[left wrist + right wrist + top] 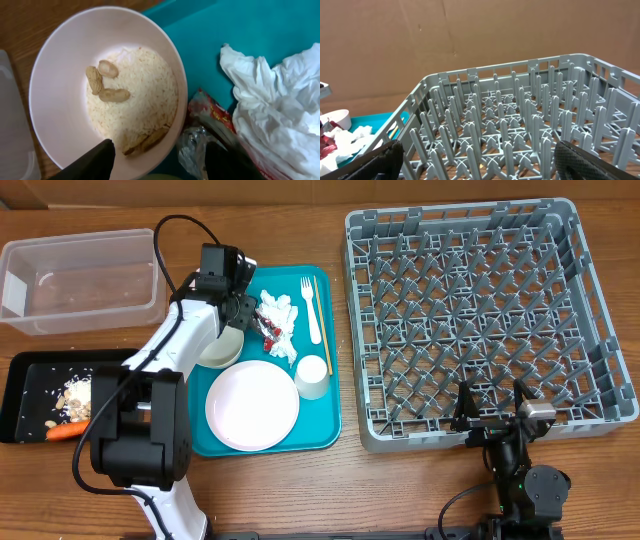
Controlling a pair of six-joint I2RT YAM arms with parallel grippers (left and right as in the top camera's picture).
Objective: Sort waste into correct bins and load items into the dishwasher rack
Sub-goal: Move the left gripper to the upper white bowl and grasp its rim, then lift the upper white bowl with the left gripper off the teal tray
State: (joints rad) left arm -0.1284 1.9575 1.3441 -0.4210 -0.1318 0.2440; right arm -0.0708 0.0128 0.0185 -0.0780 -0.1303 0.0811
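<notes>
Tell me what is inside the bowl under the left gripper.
Beige rice covers the bottom of the bowl, with three peanut-like pieces on top and more at the near edge. The gripper hides part of the nearest rim.

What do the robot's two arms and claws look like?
The left arm has white links, chunky black joints and a looping black cable; the left claw has black fingers. The right arm is black, with a small silver block by the black-fingered right claw.

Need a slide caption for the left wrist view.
Left hand open over pinkish bowl of rice scraps, beside crinkled wrapper and napkins on teal tray.
</notes>
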